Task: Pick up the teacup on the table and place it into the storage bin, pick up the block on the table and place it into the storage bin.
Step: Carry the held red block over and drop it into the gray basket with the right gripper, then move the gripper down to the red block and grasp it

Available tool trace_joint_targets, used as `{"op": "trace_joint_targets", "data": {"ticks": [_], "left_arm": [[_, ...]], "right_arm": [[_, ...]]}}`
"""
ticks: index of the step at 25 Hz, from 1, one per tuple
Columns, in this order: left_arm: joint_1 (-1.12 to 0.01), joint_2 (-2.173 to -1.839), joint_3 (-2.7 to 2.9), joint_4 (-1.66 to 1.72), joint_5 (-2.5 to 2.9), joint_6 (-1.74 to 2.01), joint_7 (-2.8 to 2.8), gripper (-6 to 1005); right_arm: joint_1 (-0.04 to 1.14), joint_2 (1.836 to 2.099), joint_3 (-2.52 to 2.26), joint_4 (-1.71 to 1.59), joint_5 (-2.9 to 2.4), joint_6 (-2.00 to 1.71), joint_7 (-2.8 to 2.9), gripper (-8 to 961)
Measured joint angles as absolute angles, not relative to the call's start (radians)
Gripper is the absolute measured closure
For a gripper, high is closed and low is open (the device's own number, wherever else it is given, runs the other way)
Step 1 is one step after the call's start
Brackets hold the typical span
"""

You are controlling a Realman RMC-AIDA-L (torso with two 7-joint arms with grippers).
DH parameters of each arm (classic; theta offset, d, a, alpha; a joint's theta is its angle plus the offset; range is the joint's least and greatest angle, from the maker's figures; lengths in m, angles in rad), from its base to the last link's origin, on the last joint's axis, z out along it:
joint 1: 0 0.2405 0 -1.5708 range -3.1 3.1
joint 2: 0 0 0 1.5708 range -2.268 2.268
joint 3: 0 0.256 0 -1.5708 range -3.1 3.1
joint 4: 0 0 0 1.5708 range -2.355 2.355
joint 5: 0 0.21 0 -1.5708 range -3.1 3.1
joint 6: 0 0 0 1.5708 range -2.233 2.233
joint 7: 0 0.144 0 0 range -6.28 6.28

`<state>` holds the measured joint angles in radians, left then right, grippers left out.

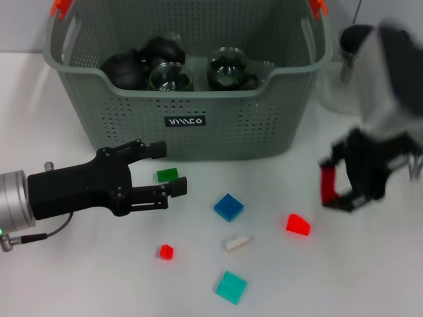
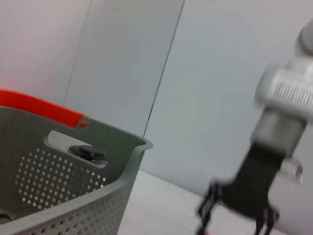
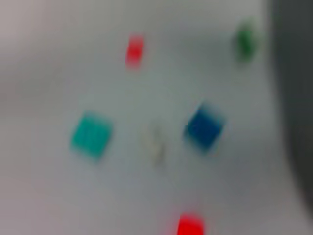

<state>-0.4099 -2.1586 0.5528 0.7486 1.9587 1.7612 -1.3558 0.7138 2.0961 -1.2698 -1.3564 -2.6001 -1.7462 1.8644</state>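
The left end effector [image 1: 168, 169] hangs wide open and empty just before the storage bin [image 1: 198, 99]; the green block [image 1: 167, 175] lies below its fingers. The right end effector [image 1: 337, 188] grips a red block [image 1: 327, 185]. Five more blocks dot the bench [image 1: 99, 277].

My left gripper [image 1: 173, 168] stands with fingers spread just before the bin [image 1: 188, 79] wall, the green block [image 1: 167, 175] below them. The bin is crowded with dark glassware [image 1: 173, 66]. Blocks are scattered apart on the table [image 1: 99, 277], with bare gaps between. My right gripper [image 1: 340, 188] occupies the right side.
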Motion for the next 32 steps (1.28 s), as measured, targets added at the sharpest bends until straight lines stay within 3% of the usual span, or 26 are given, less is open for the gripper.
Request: {"op": "trace_joint_targets", "data": {"ticks": [6, 10, 15, 18, 23, 26, 28, 32], "left_arm": [[-0.413, -2.157, 0.541, 0.749, 1.965, 1.76, -1.349, 81], [-0.416, -2.155, 0.541, 0.75, 1.965, 1.759, -1.348, 81], [-0.416, -2.155, 0.541, 0.753, 1.966, 1.758, -1.348, 82], [-0.416, -2.154, 0.541, 0.751, 1.967, 1.758, -1.347, 82], [-0.412, -2.154, 0.533, 0.749, 1.967, 1.758, -1.347, 81], [-0.41, -2.154, 0.53, 0.749, 1.967, 1.758, -1.347, 80], [-0.41, -2.154, 0.529, 0.749, 1.967, 1.762, -1.347, 80], [-0.409, -2.154, 0.529, 0.751, 1.967, 1.766, -1.347, 80]], "right_arm": [[0.839, 2.094, -0.968, -1.493, -2.322, -1.806, 1.936, 250], [0.928, 2.091, -0.867, -1.442, -2.249, -1.571, 2.036, 248], [1.01, 2.061, -0.908, -1.288, -2.33, -1.318, 2.082, 245], [1.049, 2.059, -0.917, -1.21, -2.423, -1.242, 2.083, 243], [1.044, 2.069, -0.947, -1.195, -2.475, -1.183, 2.075, 240], [1.013, 2.065, -0.944, -1.231, -2.424, -1.225, 2.054, 109], [0.973, 2.051, -0.937, -1.269, -2.327, -1.329, 2.012, 22], [0.881, 1.999, -0.921, -1.312, -2.117, -1.609, 1.926, 18]]}}
